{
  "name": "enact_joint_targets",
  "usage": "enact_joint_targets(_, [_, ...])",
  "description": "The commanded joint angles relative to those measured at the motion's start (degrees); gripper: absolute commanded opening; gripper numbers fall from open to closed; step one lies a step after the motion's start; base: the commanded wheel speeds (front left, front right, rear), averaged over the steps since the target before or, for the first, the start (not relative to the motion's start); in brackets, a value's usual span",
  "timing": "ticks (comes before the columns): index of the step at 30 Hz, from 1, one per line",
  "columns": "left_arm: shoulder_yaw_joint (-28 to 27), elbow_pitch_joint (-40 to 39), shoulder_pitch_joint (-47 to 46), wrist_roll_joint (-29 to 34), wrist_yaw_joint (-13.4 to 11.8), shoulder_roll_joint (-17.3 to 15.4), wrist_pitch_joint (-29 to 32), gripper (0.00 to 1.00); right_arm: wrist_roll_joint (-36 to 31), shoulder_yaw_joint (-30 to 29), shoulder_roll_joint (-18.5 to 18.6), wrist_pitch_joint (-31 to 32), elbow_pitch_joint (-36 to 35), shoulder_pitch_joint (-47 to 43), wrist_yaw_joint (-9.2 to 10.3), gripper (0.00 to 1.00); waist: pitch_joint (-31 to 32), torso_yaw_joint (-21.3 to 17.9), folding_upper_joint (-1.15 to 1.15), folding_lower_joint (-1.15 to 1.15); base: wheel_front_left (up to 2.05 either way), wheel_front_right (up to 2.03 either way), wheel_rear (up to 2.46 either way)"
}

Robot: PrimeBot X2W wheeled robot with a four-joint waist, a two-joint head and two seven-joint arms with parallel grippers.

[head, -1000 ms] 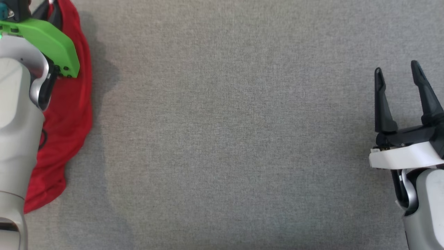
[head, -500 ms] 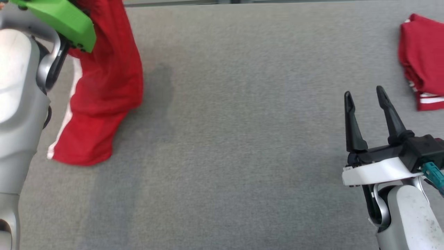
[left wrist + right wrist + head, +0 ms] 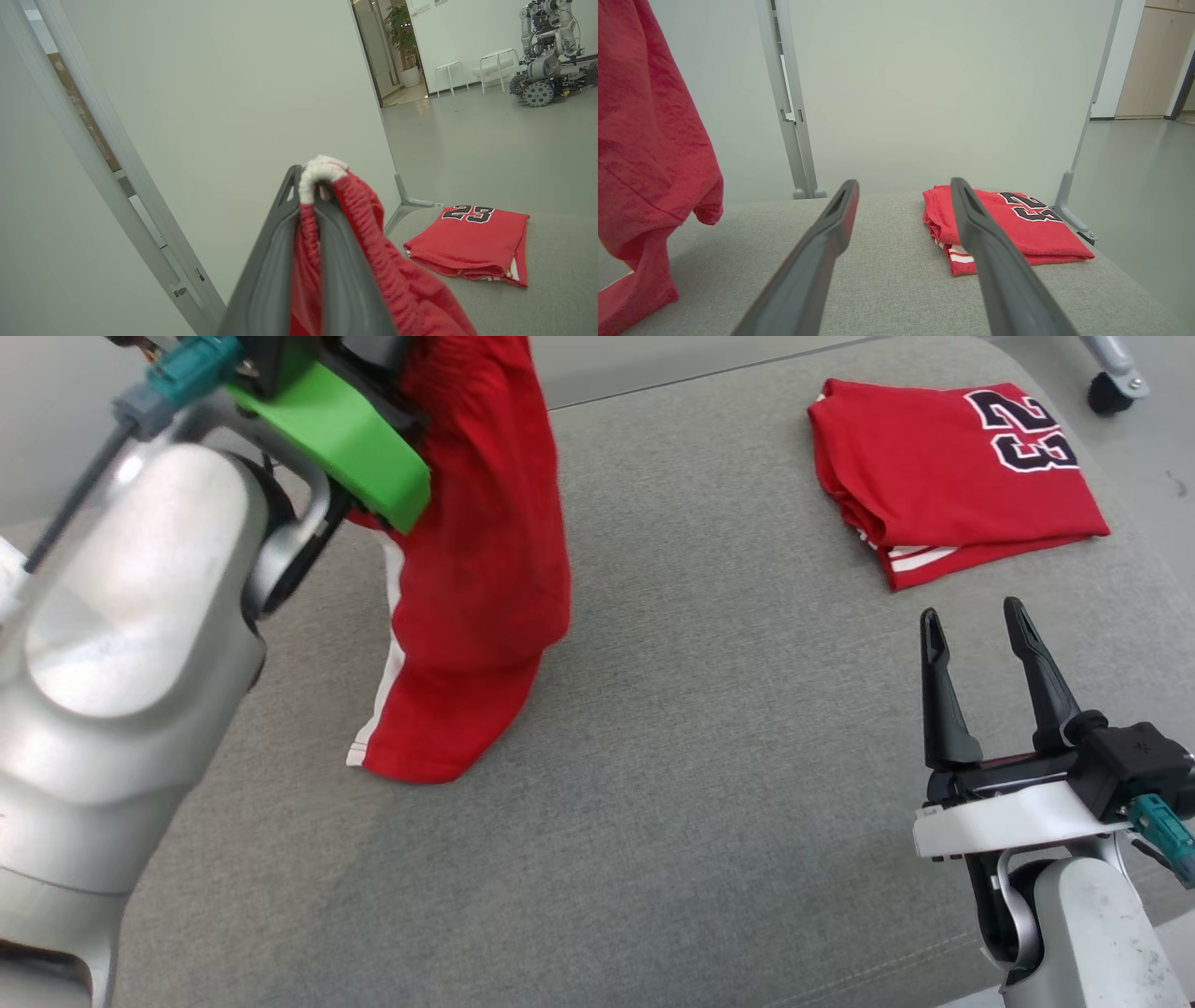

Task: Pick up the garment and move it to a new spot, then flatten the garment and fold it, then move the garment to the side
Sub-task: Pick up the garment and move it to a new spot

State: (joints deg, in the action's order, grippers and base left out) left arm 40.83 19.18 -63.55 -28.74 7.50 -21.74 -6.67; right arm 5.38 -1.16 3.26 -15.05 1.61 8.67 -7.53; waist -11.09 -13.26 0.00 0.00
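Now, starting at the left: my left gripper (image 3: pixel 310 182) is pinching the red garment (image 3: pixel 476 569) by its ribbed waistband (image 3: pixel 355 205), with the jaws closed tight on the cloth. The garment is hanging from that grip in one long upright drape. Its white side stripe (image 3: pixel 392 644) is facing left, and its lower hem is touching the grey cushioned surface (image 3: pixel 700 784) at left of centre. Moving right, bare grey fabric is lying between the drape and my right gripper (image 3: pixel 971 609). That gripper is hovering near me at the right, fingers spread wide, holding nothing and pointing toward the far side. Beyond it, at the far right, a folded red jersey (image 3: pixel 952 476) numbered 23 is sitting on the surface. I am judging that the drape lies well to the left of the open claw with its long axis vertical, so the left arm alone is carrying it. Laying it flat will likely call for the right claw to reach leftward for the low hem.
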Motion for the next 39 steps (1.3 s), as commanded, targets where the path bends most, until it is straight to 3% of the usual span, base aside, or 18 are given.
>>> enact_joint_targets(1, [1.59, 0.20, 3.09, -0.95, -0.09, -0.46, -0.64, 0.00, 0.23, 0.20, -0.19, -0.16, -0.03, -0.36, 0.10, 1.00, 0.33, -4.09, 0.00, 0.00, 0.00, 0.00, 0.00])
enact_joint_targets(6, [10.32, 2.71, 14.10, -0.43, -0.09, -0.18, -5.00, 0.00, 0.51, 1.22, -0.36, -0.16, 0.11, -0.19, 0.10, 1.00, -1.72, -5.17, 0.00, 0.00, 0.00, 0.00, 0.00])
enact_joint_targets(14, [15.50, 10.56, 22.65, 5.64, -1.51, 4.80, -8.56, 0.00, -0.06, 1.02, -0.36, -0.15, 0.02, -0.12, 0.10, 1.00, -4.60, -2.08, 0.00, 0.00, 0.00, 0.00, 0.00])
enact_joint_targets(15, [14.88, 10.38, 23.10, 5.97, -1.92, 5.56, -8.61, 0.36, -0.22, 0.96, -0.36, -0.16, 0.05, -0.22, 0.10, 1.00, -4.47, -1.34, 0.00, 0.00, 0.00, 0.00, 0.00])
enact_joint_targets(16, [14.07, 9.54, 23.54, 6.43, -2.59, 6.07, -8.55, 1.00, -0.30, 0.93, -0.33, -0.15, 0.16, -0.43, 0.10, 1.00, -4.14, -0.43, 0.00, 0.00, 0.00, 0.00, 0.00])
enact_joint_targets(22, [7.58, 1.19, 30.96, 6.82, -5.90, 5.33, -8.50, 1.00, 0.13, 2.37, 0.51, -0.16, 1.04, -2.09, 0.10, 1.00, 0.67, 3.98, 0.00, 0.00, 0.00, 0.00, 0.00])
enact_joint_targets(29, [-1.99, -9.62, 47.94, 2.77, -10.45, 3.22, -8.51, 1.00, 0.68, 3.28, 1.10, -0.15, 2.15, -5.62, 0.10, 1.00, 8.08, 8.98, 0.00, 0.00, 0.00, 0.00, 0.00])
enact_joint_targets(35, [-10.76, -13.55, 62.66, -3.79, -9.28, 3.83, -8.45, 1.00, 0.96, 3.29, 1.01, -0.16, 2.20, -8.47, 0.10, 1.00, 11.22, 11.48, 0.00, 0.00, 0.00, 0.00, 0.00])
enact_joint_targets(39, [-21.37, -18.15, 69.57, -8.68, -7.37, 9.42, -8.43, 1.00, 0.96, 2.58, 1.02, -0.15, 1.67, -9.80, 0.10, 1.00, 12.03, 12.74, 0.00, 0.00, 0.00, 0.00, 0.00])
